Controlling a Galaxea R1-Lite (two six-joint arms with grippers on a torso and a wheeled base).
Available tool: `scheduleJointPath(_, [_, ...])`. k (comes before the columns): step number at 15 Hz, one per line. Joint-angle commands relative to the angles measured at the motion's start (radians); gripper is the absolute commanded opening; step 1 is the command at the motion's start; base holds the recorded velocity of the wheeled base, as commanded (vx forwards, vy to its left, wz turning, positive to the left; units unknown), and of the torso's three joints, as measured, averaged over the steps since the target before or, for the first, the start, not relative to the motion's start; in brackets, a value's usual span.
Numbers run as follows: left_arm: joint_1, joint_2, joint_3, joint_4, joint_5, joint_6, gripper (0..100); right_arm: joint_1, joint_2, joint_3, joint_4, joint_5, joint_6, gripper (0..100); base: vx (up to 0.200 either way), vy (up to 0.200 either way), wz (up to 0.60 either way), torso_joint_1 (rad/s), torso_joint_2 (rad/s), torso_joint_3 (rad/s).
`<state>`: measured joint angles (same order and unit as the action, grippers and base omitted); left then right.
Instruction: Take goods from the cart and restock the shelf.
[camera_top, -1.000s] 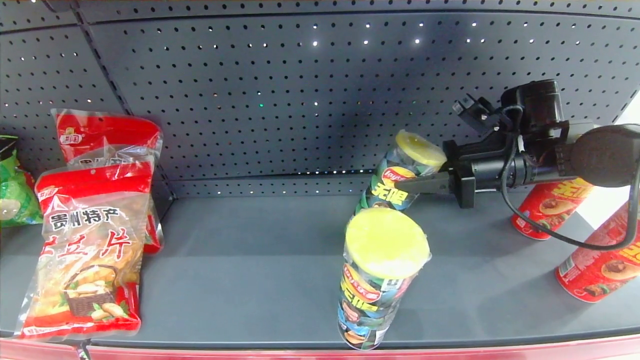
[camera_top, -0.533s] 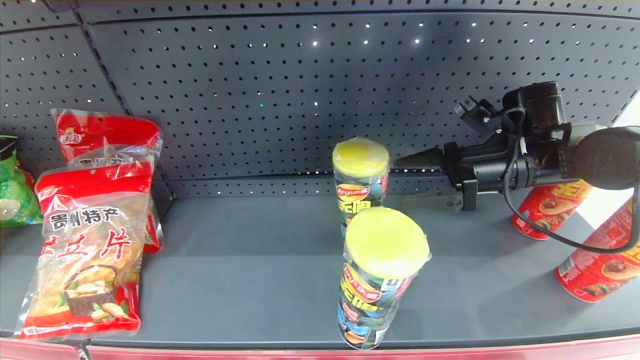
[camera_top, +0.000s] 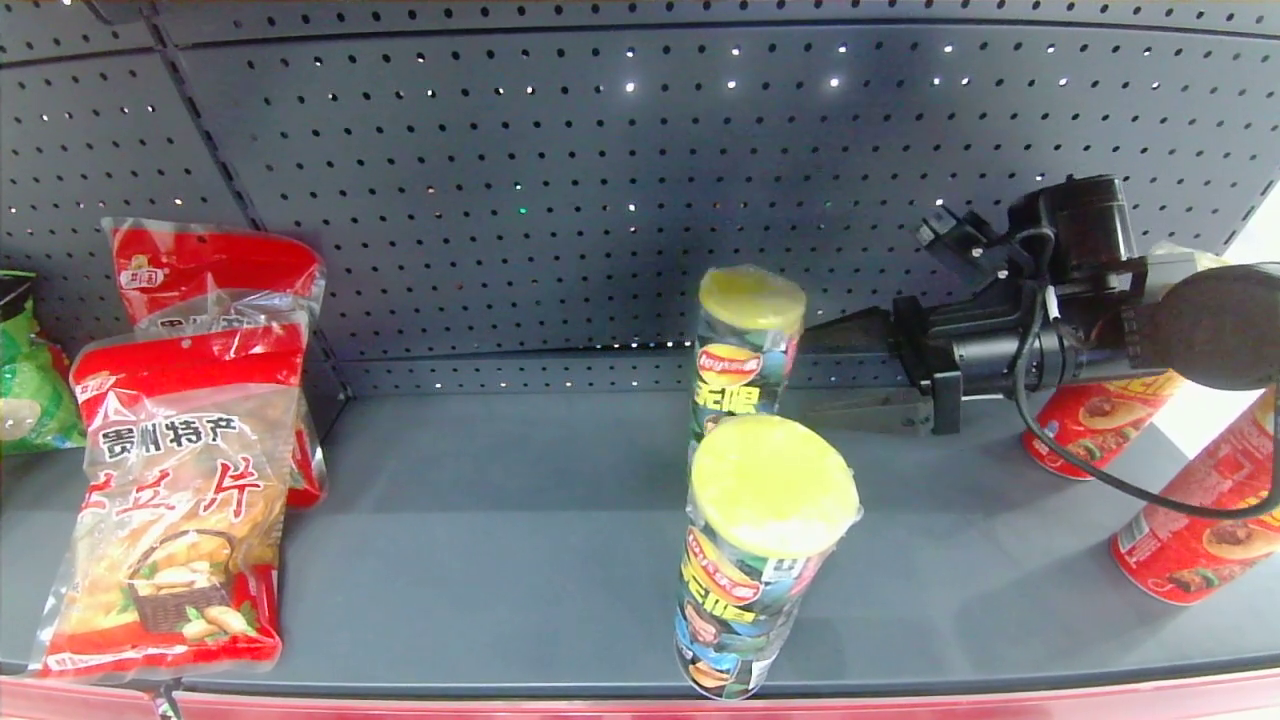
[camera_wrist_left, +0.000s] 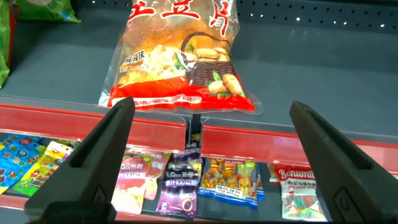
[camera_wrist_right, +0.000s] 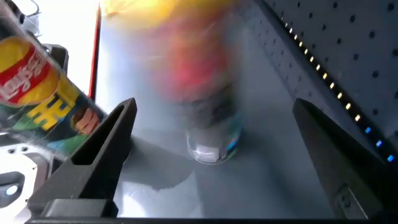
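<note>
The rear chip can (camera_top: 748, 345) is seen just off the fingertips of the right hand (camera_top: 812, 365), which is spread wide and empty. The can stands upright on the shelf (camera_top: 500, 520) to that hand's left, directly behind a second can (camera_top: 765, 540).

— How does the right arm (camera_top: 1050, 350) stand?
— Level, reaching in from the right end of the shelf (camera_top: 500, 540) along its back edge. The right gripper (camera_top: 815, 365) has its fingers (camera_wrist_right: 93, 168) spread wide, holding nothing.
— And the left gripper (camera_wrist_left: 208, 155)?
— Spread wide too, empty — out before the shelf's front edge, toward its left end.
</note>
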<state>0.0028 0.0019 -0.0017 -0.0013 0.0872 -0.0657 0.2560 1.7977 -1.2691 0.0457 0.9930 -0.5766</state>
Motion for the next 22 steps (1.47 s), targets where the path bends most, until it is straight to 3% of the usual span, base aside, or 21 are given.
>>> scheduleJointPath(1, [0.000, 0.000, 0.000, 0.000, 0.000, 0.000, 100, -0.026, -0.054, 0.062, 0.003, 0.003, 0.000, 100, 0.000, 0.000, 0.00, 0.000, 0.00, 0.000])
scheduleJointPath(5, [0.000, 0.000, 0.000, 0.000, 0.000, 0.000, 100, -0.081, -0.225, 0.287, 0.006, 0.000, -0.006, 100, 0.000, 0.000, 0.00, 0.000, 0.00, 0.000])
scheduleJointPath(11, [0.000, 0.000, 0.000, 0.000, 0.000, 0.000, 100, -0.061, -0.557, 0.562, 0.031, -0.004, 0.003, 100, 0.000, 0.000, 0.00, 0.000, 0.00, 0.000])
scheduleJointPath(14, [0.000, 0.000, 0.000, 0.000, 0.000, 0.000, 100, 0.012, -0.695, 0.576, 0.155, -0.010, 0.003, 100, 0.000, 0.000, 0.00, 0.000, 0.00, 0.000])
scheduleJointPath(17, [0.000, 0.000, 0.000, 0.000, 0.000, 0.000, 100, 0.035, -0.718, 0.582, 0.152, -0.013, 0.000, 100, 0.000, 0.000, 0.00, 0.000, 0.00, 0.000])
scheduleJointPath(22, [0.000, 0.000, 0.000, 0.000, 0.000, 0.000, 100, 0.031, -0.592, 0.458, 0.125, -0.080, -0.003, 100, 0.000, 0.000, 0.00, 0.000, 0.00, 0.000])
